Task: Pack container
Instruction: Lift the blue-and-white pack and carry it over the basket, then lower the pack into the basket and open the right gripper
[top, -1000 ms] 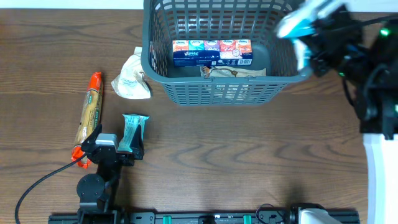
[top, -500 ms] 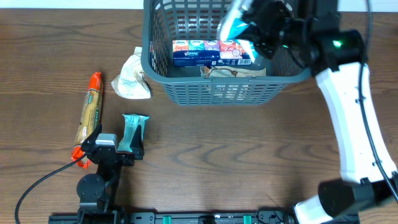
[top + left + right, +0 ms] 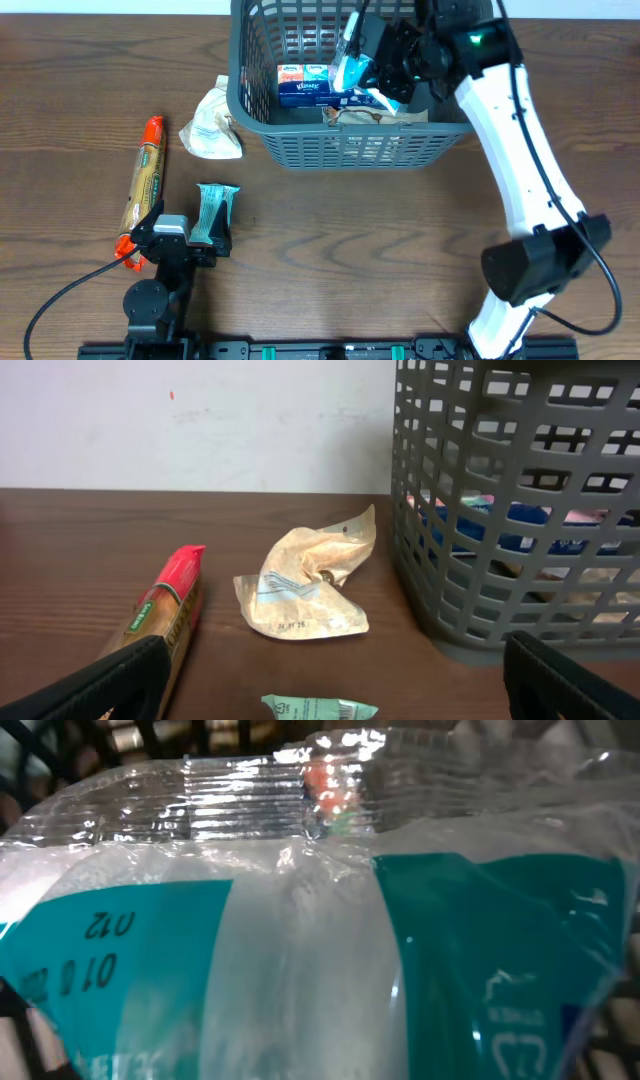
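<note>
Right gripper [image 3: 374, 60] – clamped on a teal-and-clear plastic packet [image 3: 350, 66] – has swung in from upper right to above the grey basket [image 3: 340, 150], top centre – release should land it beside the tissue multipack [image 3: 300, 84]

Crumpled wrapper [image 3: 212, 128] left of container [image 3: 350, 150] (just beside); tissue pack [image 3: 303, 86] inside.

container [image 3: 350, 150]: matt grey plastic | table [image 3: 350, 250]: dark wood grain | packet [image 3: 300, 940]: glossy clear film

Container [image 3: 252, 120] floor: passable at 3 and 7 o'clock. Tissue pack [image 3: 300, 85] blocks centre; right gripper [image 3: 374, 72] with teal packet [image 3: 351, 66] overhangs it.
</note>
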